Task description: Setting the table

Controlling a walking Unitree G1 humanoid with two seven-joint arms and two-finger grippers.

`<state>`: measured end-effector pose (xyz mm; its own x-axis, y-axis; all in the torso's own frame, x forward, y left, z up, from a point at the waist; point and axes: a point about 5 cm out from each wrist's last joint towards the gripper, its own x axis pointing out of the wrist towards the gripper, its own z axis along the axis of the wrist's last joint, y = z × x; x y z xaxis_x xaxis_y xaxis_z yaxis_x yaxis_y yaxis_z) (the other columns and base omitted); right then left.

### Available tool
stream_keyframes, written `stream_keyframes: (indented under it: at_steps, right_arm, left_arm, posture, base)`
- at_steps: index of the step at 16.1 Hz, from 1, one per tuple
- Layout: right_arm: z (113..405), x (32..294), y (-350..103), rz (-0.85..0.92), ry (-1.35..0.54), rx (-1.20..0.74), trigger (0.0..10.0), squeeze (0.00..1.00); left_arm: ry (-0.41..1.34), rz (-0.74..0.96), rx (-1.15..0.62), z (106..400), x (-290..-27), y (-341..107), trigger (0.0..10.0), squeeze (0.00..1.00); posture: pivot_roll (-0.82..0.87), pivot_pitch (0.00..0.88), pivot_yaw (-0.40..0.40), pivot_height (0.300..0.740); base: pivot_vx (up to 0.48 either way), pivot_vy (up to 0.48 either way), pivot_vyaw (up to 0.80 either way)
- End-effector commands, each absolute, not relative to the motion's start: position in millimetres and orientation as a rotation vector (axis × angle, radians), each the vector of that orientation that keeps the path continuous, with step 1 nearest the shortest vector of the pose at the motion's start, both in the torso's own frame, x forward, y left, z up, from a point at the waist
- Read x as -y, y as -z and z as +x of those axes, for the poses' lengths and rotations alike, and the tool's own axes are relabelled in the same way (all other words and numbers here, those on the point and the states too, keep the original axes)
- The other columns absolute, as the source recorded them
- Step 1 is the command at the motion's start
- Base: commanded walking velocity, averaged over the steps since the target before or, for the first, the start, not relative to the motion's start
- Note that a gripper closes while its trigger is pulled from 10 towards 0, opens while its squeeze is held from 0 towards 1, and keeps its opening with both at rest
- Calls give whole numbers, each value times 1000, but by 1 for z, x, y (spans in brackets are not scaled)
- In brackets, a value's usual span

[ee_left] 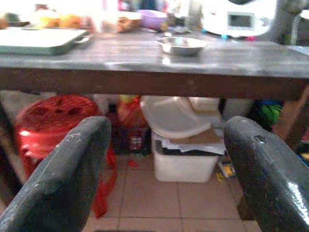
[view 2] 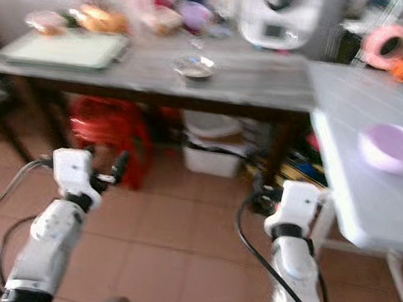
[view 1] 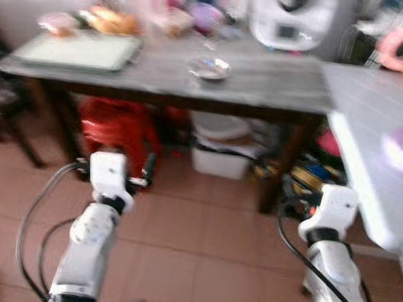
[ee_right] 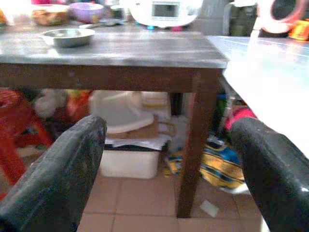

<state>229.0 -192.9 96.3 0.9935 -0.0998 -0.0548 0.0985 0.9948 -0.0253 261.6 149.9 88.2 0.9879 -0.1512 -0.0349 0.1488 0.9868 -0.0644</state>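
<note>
Both end effectors, left [ee_left: 164, 159] and right [ee_right: 166, 159], spread, empty. Metal bowl [view 1: 208, 68] on tabletop [view 1: 275, 83] ahead, above: probably light, stiff, slippery; pinch the rim.

White arms [view 1: 88, 243], black cables [view 1: 34, 212], black-fingered tools [ee_left: 166, 159]

Dark wooden desk [view 1: 261, 86] spans far side of room, grey top crowded along far edge. White desk [view 2: 341, 133] runs along right, meeting dark one at corner. Terracotta tiled floor [view 1: 202, 241] in foreground. Beneath dark desk: red plastic stool [ee_left: 53, 116] at left, white storage box [ee_left: 186, 164] with lids piled on top at centre. Bright light washes out far left.
</note>
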Motion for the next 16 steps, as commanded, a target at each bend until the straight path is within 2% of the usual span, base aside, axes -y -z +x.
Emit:
stream_keyframes:
  at_steps: [1,16]
  right_arm:
    - [230,195,-99,-28,109,-45,10000,0]
    - [235,193,-108,-49,101,7,10000,0]
  left_arm:
    - [178,-65,-24,265,-144,-94,10000,0]
    - [161,-57,-18,266,-146,-96,10000,0]
  posture:
    - [-65,0,27,740]
    - [-64,0,28,740]
  base:
    - [0,-315,0]
    - [0,-443,0]
